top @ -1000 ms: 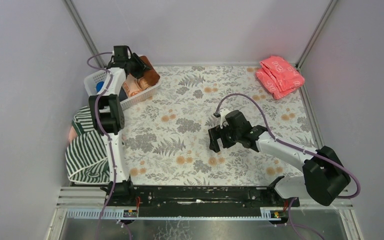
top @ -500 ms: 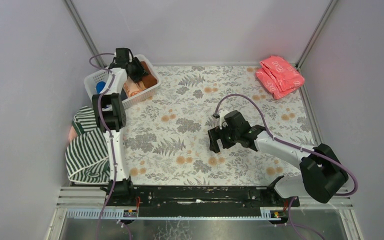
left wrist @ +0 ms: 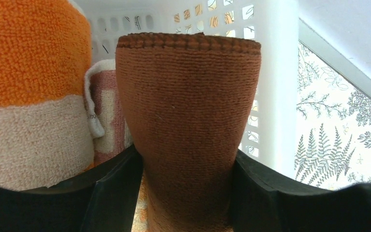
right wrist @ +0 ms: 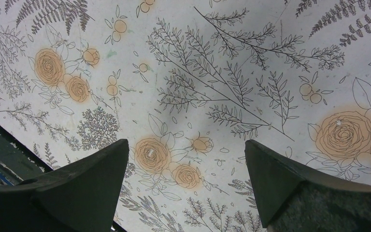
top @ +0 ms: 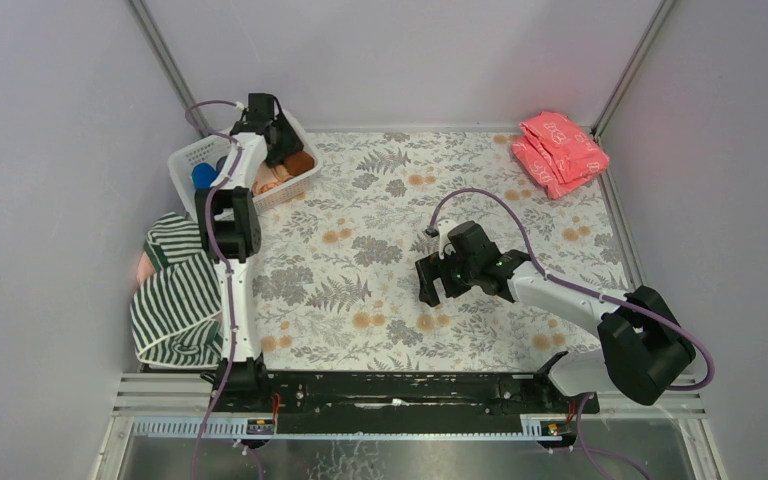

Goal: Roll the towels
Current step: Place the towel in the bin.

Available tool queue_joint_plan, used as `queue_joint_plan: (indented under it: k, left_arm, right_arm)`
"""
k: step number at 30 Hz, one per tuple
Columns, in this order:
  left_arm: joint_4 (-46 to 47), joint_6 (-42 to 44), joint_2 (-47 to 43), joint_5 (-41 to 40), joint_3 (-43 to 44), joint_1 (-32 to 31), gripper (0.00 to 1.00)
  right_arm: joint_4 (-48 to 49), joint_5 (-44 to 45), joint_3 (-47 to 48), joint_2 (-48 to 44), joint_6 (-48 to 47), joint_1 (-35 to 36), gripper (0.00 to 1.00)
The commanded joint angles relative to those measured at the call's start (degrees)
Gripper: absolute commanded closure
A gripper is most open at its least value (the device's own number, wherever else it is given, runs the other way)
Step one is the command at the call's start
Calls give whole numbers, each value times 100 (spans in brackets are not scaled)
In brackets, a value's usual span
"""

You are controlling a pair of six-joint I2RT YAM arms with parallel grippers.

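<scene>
While a striped towel (top: 172,300) lies heaped at the table's left edge, the left gripper (top: 282,143) reaches into the white basket (top: 188,158) beyond it, fingers opening around the rolled rust-brown towel (left wrist: 188,111), hemmed between an orange-and-white roll (left wrist: 29,72) and the basket wall. Mid-table the right gripper (top: 428,287) hovers, jaws wide apart, over the floral cloth (top: 360,200); folded pink towels (top: 560,152) lie far right.

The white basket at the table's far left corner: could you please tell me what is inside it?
A brown rolled towel, an orange-and-white towel, a pink checked cloth between them, and a blue thing. What lies beneath them in the basket is covered.
</scene>
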Motion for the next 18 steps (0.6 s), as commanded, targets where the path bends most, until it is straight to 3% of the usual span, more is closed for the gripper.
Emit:
queue_joint_plan:
  k: [1,18]
  left_arm:
    - [-364,62,-91,155,-276,17,40]
    - [-99,-302,-904,359,-483,30,25]
  right_arm:
    - [43,22,135,-209,12,-20,3]
    - [-134,74,126,-626,20,-20,3]
